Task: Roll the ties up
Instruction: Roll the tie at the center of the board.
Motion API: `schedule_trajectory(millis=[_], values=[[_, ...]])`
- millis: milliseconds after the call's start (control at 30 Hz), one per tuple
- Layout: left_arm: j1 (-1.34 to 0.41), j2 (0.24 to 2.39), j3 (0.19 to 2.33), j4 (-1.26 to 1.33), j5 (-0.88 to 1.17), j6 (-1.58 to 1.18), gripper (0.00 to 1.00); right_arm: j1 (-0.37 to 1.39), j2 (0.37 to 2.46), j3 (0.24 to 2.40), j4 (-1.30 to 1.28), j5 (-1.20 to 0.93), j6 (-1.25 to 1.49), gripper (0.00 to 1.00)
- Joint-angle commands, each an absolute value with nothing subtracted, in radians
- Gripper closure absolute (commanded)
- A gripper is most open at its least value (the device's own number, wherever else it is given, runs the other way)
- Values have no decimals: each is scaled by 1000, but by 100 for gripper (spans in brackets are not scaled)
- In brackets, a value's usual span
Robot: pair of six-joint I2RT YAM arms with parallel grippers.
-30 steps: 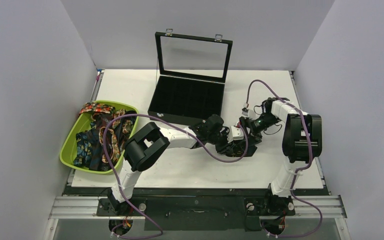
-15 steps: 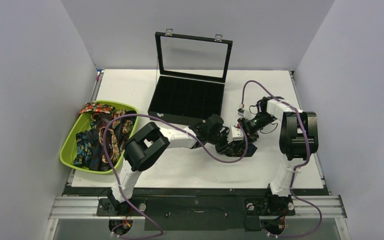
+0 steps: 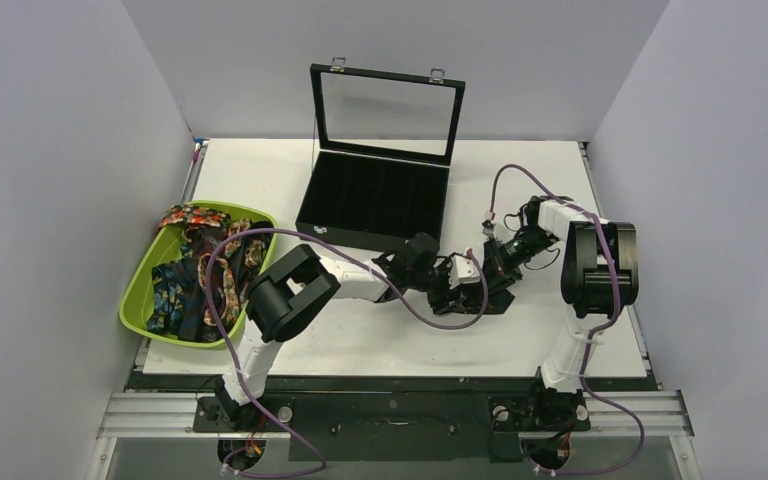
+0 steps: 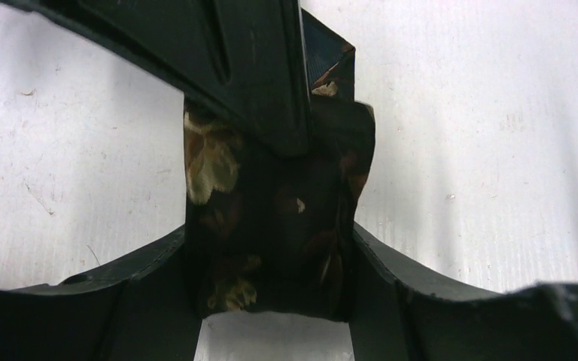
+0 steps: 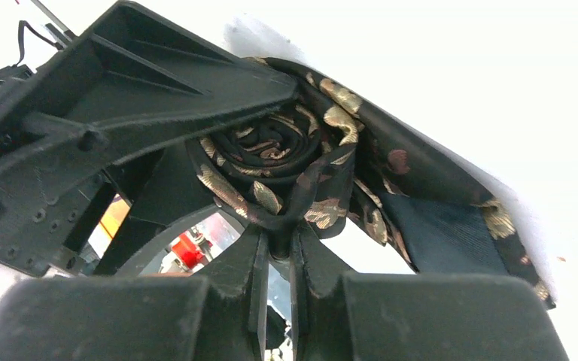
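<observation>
Standing by the table [image 3: 260, 165], I see the two arms meet a little right of its middle, between the open black case [image 3: 375, 200] and the near edge. The dark tie [image 5: 271, 147] with tan-gold flowers sits there between them, wound into a tight coil at one end with a loose tail running off along the table. The right gripper [image 5: 277, 244] has its jaws pinched shut on a fold of the outer wrap. The left gripper [image 4: 269, 241] brackets the roll on both sides; whether its jaws press the cloth or merely flank it, I cannot tell.

The fabric looks light, soft and slick, so I judge the coil would spring loose if let go. The surest hold is across the roll's flat sides, squeezing the layers together, not on the floppy tail.

From above, the arms cover most of the tie, and the tail's end is visible in the right wrist view. More ties [image 3: 205, 275] lie heaped in the green basket [image 3: 138, 300] at the left edge.
</observation>
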State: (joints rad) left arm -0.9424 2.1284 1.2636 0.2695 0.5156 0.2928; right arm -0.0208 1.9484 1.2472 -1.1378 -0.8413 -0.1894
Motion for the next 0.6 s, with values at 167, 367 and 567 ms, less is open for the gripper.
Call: schedule_trajectory(millis=[167, 367, 567], values=[[-923, 2095, 1212, 441, 584, 259, 38, -55, 2011, 1250, -1061, -602, -198, 100], [-934, 2134, 1268, 470, 599, 263, 36, -54, 2027, 1262, -1060, -559, -189, 100], [-946, 2173, 1324, 468, 607, 248, 36, -39, 2035, 1266, -1047, -521, -187, 100]])
